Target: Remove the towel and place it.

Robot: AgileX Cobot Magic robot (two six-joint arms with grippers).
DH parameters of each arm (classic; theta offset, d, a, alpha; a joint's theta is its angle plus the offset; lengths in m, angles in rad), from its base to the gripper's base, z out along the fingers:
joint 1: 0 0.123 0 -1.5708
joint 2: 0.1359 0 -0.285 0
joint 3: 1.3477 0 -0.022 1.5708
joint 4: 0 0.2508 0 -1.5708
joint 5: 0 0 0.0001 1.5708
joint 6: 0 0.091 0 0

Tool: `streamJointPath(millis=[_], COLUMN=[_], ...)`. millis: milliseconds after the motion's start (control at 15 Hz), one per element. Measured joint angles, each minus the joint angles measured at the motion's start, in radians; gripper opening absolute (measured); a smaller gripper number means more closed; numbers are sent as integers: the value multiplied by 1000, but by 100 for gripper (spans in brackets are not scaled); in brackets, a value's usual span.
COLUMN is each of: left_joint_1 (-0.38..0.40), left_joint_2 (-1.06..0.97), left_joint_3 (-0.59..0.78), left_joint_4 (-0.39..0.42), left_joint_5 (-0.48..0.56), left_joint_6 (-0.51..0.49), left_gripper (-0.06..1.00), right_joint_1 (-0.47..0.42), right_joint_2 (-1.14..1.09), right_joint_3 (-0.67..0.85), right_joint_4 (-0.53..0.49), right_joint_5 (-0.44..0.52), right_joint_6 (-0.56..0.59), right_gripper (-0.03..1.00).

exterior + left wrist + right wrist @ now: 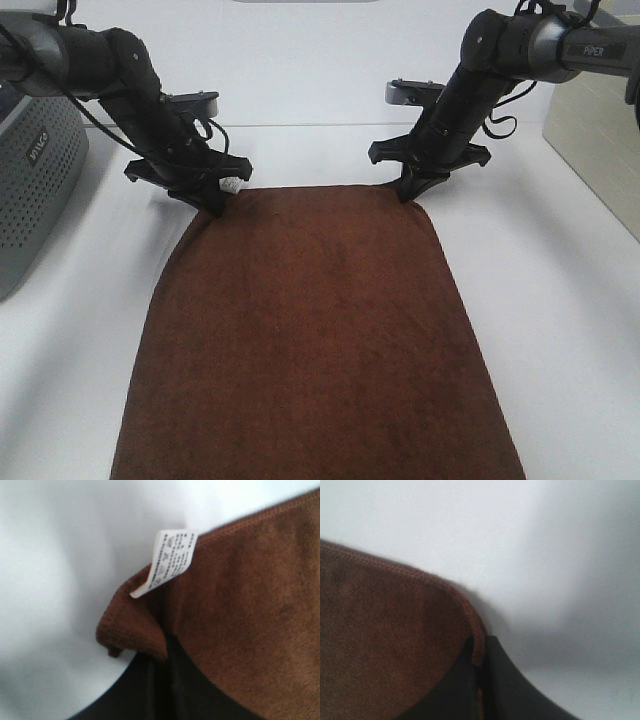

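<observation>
The dark brown towel [315,340] lies flat on the white table, its long side running from the far middle toward the near edge. My left gripper [215,205] is shut on the towel's far left corner, right beside the small white tag [232,186]. In the left wrist view the tag [167,562] sticks up from the pinched, folded corner [132,630]. My right gripper [408,192] is shut on the far right corner; the right wrist view shows the towel's hem [477,645] clamped between the two black fingers [512,690].
A grey perforated box [35,190] stands at the left edge of the table. A beige box [600,150] stands at the right. White table surface [560,330] lies on both sides of the towel and behind it.
</observation>
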Motion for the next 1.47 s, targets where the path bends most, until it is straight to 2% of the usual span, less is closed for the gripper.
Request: streamJointPath(millis=[333, 667, 733, 800, 867, 1133, 1467], left_joint_1=[0, 0, 0, 0, 0, 0, 0], left_joint_2=[14, 29, 35, 35, 36, 57, 72], left_joint_3=[-45, -190, -224, -224, -234, -234, -234], left_joint_4=[23, 53, 62, 62, 82, 90, 96], left_joint_5=[2, -74, -129, -129, -214, -369, -487], left_joint_6=[51, 87, 103, 103, 120, 150, 204], left_gripper=[0, 0, 0, 0, 0, 0, 0], right_joint_1=[0, 0, 0, 0, 0, 0, -18], right_joint_2=[5, 17, 17, 17, 17, 17, 17], right_joint_3=[-18, -172, -204, -204, -206, -206, -206], right_joint_4=[-22, -64, -70, -70, -88, -98, -114], right_joint_5=[-52, -150, -200, -200, -261, -377, -463], right_joint_6=[0, 0, 0, 0, 0, 0, 4], right_gripper=[1, 1, 1, 1, 1, 1, 1])
